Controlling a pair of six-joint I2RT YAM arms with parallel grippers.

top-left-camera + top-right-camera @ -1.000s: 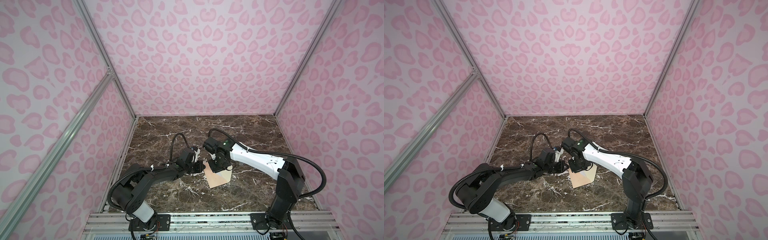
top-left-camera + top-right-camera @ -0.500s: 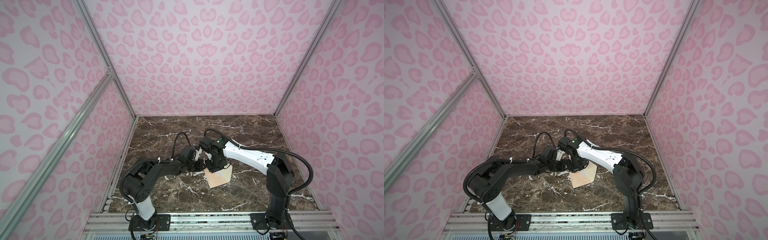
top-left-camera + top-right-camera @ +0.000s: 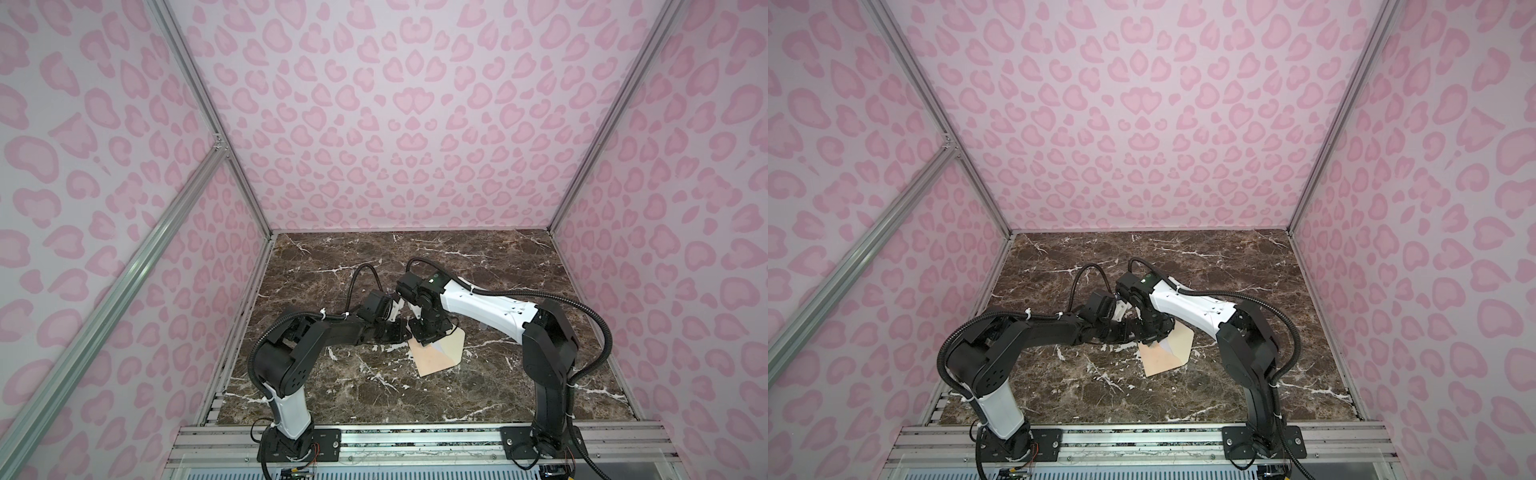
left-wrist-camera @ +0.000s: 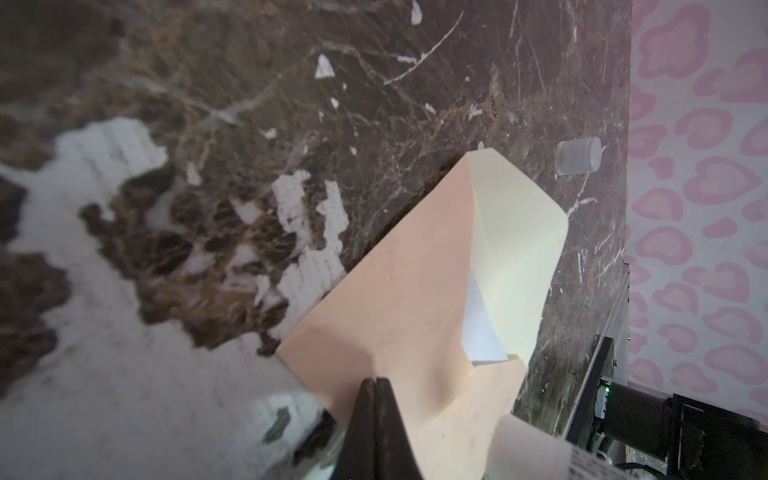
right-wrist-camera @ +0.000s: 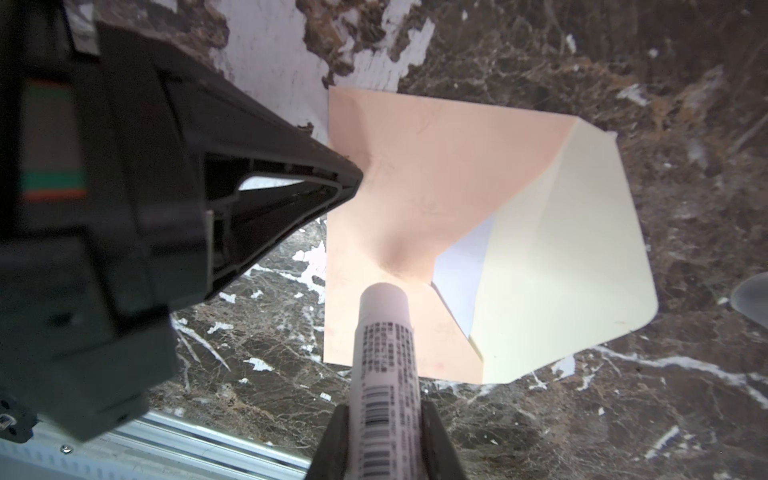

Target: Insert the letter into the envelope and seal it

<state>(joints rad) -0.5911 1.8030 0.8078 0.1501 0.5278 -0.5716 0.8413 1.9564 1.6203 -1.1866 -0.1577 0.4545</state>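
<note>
The peach envelope lies on the marble table, its pale flap open. A white corner of the letter shows in the envelope's mouth; the rest is hidden inside. My left gripper is shut, its tip pressing on the envelope's edge opposite the flap, and the paper dents there. My right gripper is shut on a white glue stick. The stick's tip hovers above the envelope's peach front just beside the mouth.
A small translucent cap lies on the table beyond the flap. Pink patterned walls close in three sides. An aluminium rail runs along the front edge, where both arm bases stand.
Both arms have folded in closer at their elbows. The two grippers have stayed at the envelope, shifted only slightly. The envelope has kept its place.
</note>
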